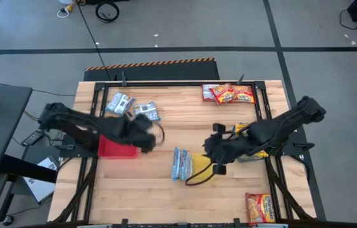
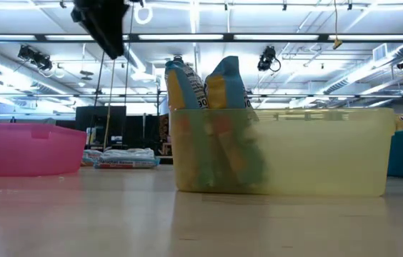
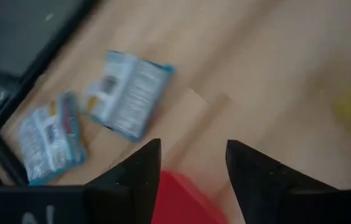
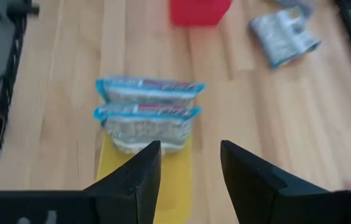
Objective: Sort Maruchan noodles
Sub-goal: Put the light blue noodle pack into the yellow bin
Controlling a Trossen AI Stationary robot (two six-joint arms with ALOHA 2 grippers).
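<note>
Right end effector (image 4: 185, 163) hovers high over the wooden counter (image 4: 256, 99), fingers apart with nothing between them, and just ahead of it sit two blue-and-white crinkly noodle packets (image 4: 147, 112) stacked on edge in the flat yellow tray (image 4: 143, 175). Their long axis runs in line with the gap between the open fingers, so a grab at this angle would mean closing along the long side. In the overhead view those packets (image 1: 181, 163) lie just to the left of the right end effector (image 1: 215, 152), which makes it clearly the nearer arm for them.

Across the counter, the left end effector (image 1: 145, 133) hangs above the far edge of the flat red tray (image 1: 112, 149), fingers likewise spread and empty. A little beyond it, toward the counter's far left corner, lie two loose blue-and-white packets (image 3: 129, 93), flat and skewed at an angle to the fingers; the left arm is the nearer one for that pair.

Farther off, red and orange packets (image 1: 229, 93) cluster at the far right edge, with one more orange packet (image 1: 261, 208) at the near right corner. My read: blue packets are sitting in yellow, so sorting is far from done.
</note>
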